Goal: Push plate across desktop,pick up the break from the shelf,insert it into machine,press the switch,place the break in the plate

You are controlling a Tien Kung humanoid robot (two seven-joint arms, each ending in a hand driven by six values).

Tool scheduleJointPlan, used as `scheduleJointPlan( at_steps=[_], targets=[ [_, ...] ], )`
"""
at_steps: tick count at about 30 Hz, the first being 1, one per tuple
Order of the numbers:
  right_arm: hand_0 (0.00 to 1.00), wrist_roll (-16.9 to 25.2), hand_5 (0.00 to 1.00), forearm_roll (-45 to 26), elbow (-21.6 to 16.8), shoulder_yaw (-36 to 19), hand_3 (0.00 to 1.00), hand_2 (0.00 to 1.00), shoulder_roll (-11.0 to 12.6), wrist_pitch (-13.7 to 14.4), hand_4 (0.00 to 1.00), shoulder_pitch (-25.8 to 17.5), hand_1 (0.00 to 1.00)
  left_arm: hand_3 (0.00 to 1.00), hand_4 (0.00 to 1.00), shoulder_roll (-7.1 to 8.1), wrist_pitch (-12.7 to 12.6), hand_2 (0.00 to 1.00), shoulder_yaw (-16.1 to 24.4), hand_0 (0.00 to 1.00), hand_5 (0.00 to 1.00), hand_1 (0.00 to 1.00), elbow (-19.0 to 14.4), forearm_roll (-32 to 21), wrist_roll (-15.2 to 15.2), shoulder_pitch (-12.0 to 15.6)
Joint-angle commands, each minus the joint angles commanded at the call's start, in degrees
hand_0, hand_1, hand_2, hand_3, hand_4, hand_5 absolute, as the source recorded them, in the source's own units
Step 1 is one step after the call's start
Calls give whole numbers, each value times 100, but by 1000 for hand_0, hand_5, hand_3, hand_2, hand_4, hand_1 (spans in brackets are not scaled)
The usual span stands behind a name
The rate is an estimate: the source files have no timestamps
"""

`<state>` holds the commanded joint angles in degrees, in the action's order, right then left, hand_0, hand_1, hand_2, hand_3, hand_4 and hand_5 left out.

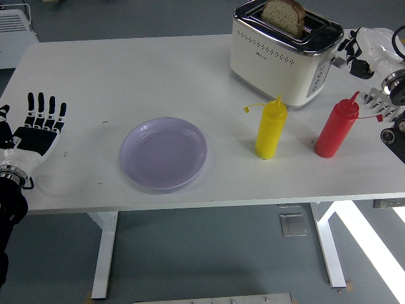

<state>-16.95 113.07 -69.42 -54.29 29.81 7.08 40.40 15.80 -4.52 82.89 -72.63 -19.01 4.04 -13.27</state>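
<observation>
A cream and chrome toaster (285, 54) stands at the back right of the table. A slice of brown bread (283, 16) sticks up out of its slot. A lilac plate (163, 152) lies bare near the table's front middle. My right hand (364, 47) hovers just right of the toaster's end panel, fingers loosely curled and holding nothing. Raised above the table's left edge is my left hand (39, 123), fingers spread, well left of the plate.
A yellow squeeze bottle (269, 128) and a red squeeze bottle (336, 126) stand in front of the toaster, between it and the near edge. A white rack (16, 22) shows at the far left, off the table.
</observation>
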Motion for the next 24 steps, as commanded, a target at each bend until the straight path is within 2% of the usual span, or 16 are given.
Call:
scheduleJointPlan(
  at_steps=[7, 8, 13, 14, 19, 20, 24],
  targets=[
    [425, -166, 2, 210, -413, -219, 551, 601, 66, -47, 242, 67, 522, 667, 588, 5, 10, 664, 14, 783, 931, 709, -8, -15, 7, 3],
    [425, -185, 2, 194, -471, -214, 556, 600, 72, -35, 342, 108, 521, 665, 587, 6, 12, 664, 13, 783, 928, 708, -9, -17, 9, 3],
    [425, -279, 2, -126, -648, -64, 556, 600, 65, 23, 342, 398, 521, 665, 587, 13, 13, 664, 0, 783, 928, 708, -12, -17, 15, -5],
    [434, -298, 2, -232, -648, 1, 602, 635, 45, 23, 535, 497, 565, 665, 587, 16, 13, 664, -6, 783, 929, 709, -11, -16, 16, -10],
    [434, -334, 2, -657, -430, 309, 602, 635, -111, -1, 535, 1022, 565, 665, 587, 29, 9, 664, -42, 783, 929, 709, -8, 1, 15, -32],
    [537, -335, 22, -715, -371, 362, 674, 678, -142, -9, 586, 1124, 635, 665, 587, 32, 8, 664, -50, 782, 929, 708, -8, 7, 13, -36],
    [537, -332, 22, -1055, 36, 723, 674, 678, -358, -87, 586, 1597, 635, 665, 587, 48, 2, 664, -109, 782, 929, 708, -19, 87, -10, -56]
  ],
)
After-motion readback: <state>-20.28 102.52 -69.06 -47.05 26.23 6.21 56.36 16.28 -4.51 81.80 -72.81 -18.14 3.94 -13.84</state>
